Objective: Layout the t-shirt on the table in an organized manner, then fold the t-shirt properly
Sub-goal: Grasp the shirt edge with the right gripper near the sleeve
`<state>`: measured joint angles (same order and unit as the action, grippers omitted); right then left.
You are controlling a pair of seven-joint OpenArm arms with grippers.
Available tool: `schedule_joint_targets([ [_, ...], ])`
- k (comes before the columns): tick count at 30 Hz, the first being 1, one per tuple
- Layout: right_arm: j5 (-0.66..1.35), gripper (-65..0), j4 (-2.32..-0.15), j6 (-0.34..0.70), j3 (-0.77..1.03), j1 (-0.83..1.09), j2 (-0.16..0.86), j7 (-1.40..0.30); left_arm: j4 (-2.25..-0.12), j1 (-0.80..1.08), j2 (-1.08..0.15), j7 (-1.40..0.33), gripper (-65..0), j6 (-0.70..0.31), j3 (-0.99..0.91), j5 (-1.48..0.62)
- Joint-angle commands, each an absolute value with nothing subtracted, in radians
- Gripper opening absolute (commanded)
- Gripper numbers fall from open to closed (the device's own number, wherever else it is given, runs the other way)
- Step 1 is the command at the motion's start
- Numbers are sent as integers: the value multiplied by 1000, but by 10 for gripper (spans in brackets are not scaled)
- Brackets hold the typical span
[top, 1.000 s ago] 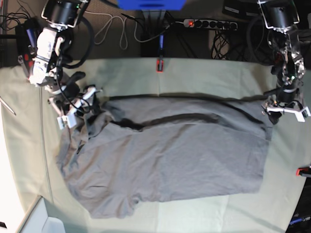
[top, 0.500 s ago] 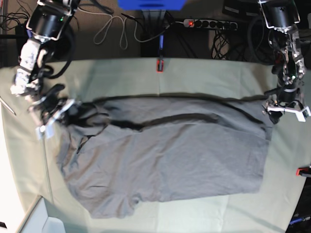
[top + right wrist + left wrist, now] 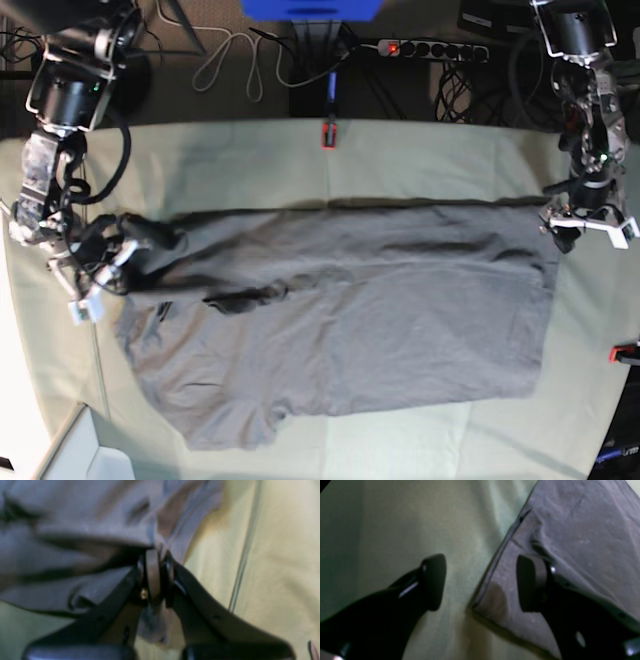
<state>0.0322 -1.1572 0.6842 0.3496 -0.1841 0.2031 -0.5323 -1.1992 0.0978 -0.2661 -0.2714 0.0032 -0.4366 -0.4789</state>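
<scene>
A grey t-shirt (image 3: 340,320) lies spread on the table (image 3: 420,160), which is covered in pale mint-green cloth. No containers hold anything here; only a white box corner (image 3: 75,450) shows at the near left edge of the base view, its contents out of sight.

My right arm reaches down from the far left of the base view. Its pincer, the right gripper (image 3: 110,262), sits low at the shirt's left end, and in the right wrist view the right gripper (image 3: 156,575) has its jaws pressed together on a bunched fold of grey fabric, so I am pinching the t-shirt (image 3: 75,530) there. That wrist view is blurred, so I cannot tell which part of the shirt the fold belongs to.

My left arm comes down from the far right of the base view. Its left gripper (image 3: 590,228) hangs just beside the shirt's far right corner. In the left wrist view the left gripper (image 3: 481,582) is spread wide, gripping nothing: one finger is over bare green cloth, the other over the grey t-shirt (image 3: 582,530), with the shirt's corner edge between them.

The shirt's long axis runs left to right across the table. Its right edge is fairly straight, like a hem. The left end is rumpled, with a sleeve lobe jutting toward the near left.
</scene>
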Motion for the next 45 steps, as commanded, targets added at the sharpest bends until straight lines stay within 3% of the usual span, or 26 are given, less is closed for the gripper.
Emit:
schedule_joint_targets([
  [1, 50, -632, -1165, 698, 331, -206, 217, -506, -1216, 101, -280, -251, -220, -4, -441, -483],
  [7, 56, -452, -1175, 698, 318, -191, 208, -507, -1214, 108, -277, -251, -220, -4, -441, -484],
  [10, 58, -402, -1210, 698, 386, -166, 199, -506, -1214, 107, -277, -251, -220, -4, -441, -484],
  [15, 56, -387, -1351, 698, 510, -96, 147, -506, -1211, 99, -243, -251, -220, -4, -440, -483],
  [22, 56, -374, -1455, 698, 519, 24, 124, -506, -1133, 74, -222, -251, -230, -4, -440, -483],
  [24, 54, -352, -1455, 698, 519, 39, 120, -506, -1078, 47, -223, -251, -272, -4, -440, -478],
  [28, 51, -303, -1440, 698, 519, 38, 101, -504, -995, 12, -228, -249, -415, -5, -440, -483],
  [33, 50, -298, -1348, 698, 519, -25, 107, -504, -1004, 13, -229, -249, -525, -5, -440, -483],
  [36, 50, -299, -1279, 698, 519, -67, 120, -504, -1006, 16, -229, -249, -650, -5, -440, -483],
  [41, 50, -324, -1176, 698, 519, -130, 157, -503, -1012, 27, -231, -251, -650, -5, -441, -483],
  [43, 56, -381, -1179, 698, 526, -128, 162, -503, -1055, 53, -242, -252, -650, -5, -463, -483],
  [45, 56, -484, -1179, 698, 527, -111, 182, -503, -1107, 77, -243, -255, -650, -5, -501, -484],
])
